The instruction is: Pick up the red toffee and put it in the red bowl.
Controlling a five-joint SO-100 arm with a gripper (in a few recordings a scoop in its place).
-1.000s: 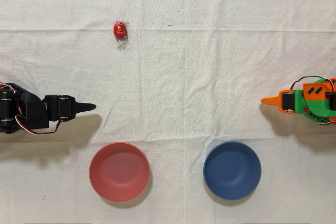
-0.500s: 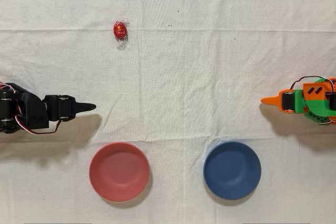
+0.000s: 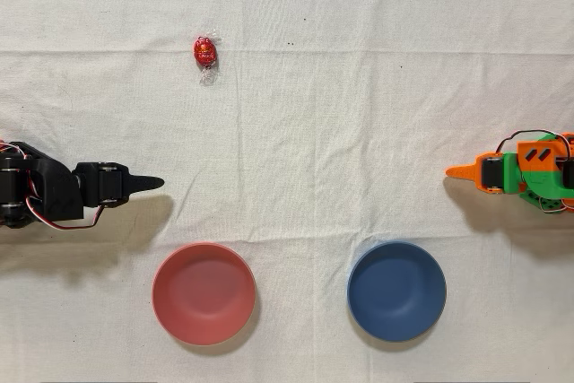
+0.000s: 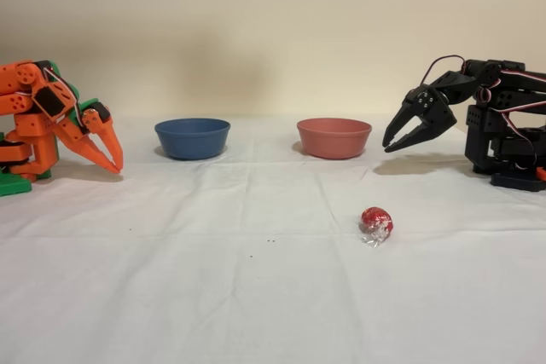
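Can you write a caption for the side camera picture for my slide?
Black arm's open gripper hangs beside the red bowl, with the red toffee waiting on the white cloth.

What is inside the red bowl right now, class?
Nothing. From above, the red bowl shows a bare floor. The red toffee lies on the cloth, apart from it. From the side, the bowl's wall hides its floor.

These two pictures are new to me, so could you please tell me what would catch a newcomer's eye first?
The red toffee lies alone on the white cloth, nearest the camera in the fixed view. Behind it there, the red bowl and blue bowl stand side by side, both empty. The black arm's gripper hangs slightly open beside the red bowl, at the right; an idle orange arm faces it.
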